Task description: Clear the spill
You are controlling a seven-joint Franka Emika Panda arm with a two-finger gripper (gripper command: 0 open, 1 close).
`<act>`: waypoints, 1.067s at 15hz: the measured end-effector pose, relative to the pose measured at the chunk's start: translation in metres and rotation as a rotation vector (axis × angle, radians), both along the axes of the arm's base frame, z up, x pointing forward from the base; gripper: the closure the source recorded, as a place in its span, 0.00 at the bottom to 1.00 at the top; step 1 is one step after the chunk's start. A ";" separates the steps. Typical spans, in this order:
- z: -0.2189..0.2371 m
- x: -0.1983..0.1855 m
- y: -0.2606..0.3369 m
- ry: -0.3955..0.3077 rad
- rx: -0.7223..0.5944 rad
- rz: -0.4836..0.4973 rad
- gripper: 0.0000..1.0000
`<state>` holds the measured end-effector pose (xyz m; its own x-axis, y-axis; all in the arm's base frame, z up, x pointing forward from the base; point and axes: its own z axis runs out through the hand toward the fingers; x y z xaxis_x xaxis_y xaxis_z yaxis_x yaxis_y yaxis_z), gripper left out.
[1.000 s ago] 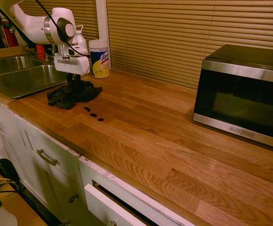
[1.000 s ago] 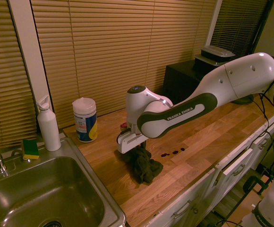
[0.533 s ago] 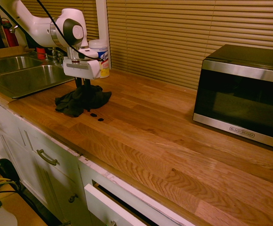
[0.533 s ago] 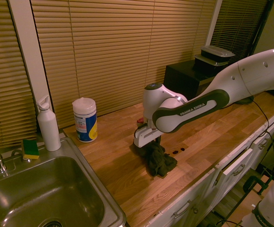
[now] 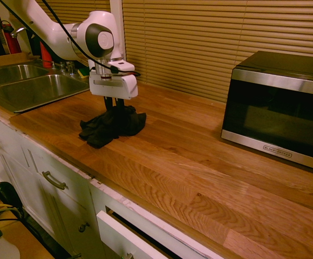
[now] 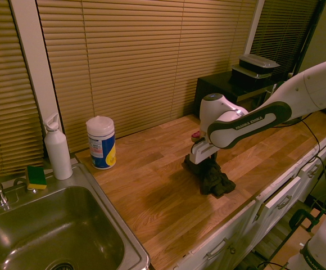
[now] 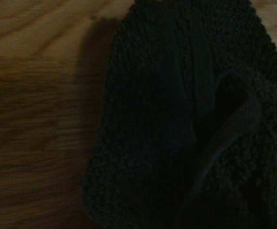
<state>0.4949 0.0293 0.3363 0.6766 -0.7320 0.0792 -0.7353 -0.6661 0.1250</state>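
The hand [image 5: 113,106], clamped on the dark cloth [image 5: 112,125], has dragged it along the desk [image 5: 199,162] away from the sink [image 5: 27,89]. It now covers where the spots lay; none show, so the wipe looks nearly done.

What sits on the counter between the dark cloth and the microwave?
Nothing: in the first exterior view, bare wooden countertop runs from the dark cloth to the microwave.

- First exterior view: set at the cabinet-front side, raised, facing along and across the wooden countertop [image 5: 199,162]; sink [image 5: 32,89] far left, microwave [image 5: 278,108] right.
- Second exterior view: set above the sink [image 6: 50,236] end, facing the opposite way along the countertop [image 6: 152,191]; microwave [image 6: 225,90] far.
- Wrist view: close, straight down onto dark cloth [image 7: 186,124] and wood.
- Shared: cloth [image 5: 113,125] [image 6: 212,177], countertop middle, sink, microwave.
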 end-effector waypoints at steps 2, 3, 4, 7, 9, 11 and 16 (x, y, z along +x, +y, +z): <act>0.000 -0.002 -0.036 0.004 0.005 -0.014 1.00; 0.000 -0.002 -0.052 0.005 0.007 -0.020 1.00; -0.001 -0.003 -0.066 0.002 0.011 -0.020 1.00; 0.000 -0.005 -0.097 -0.006 0.033 -0.025 1.00; 0.001 -0.005 -0.096 -0.010 0.048 -0.024 1.00; 0.004 -0.008 -0.082 -0.014 0.050 -0.007 1.00; 0.007 -0.020 0.032 -0.017 0.039 0.071 1.00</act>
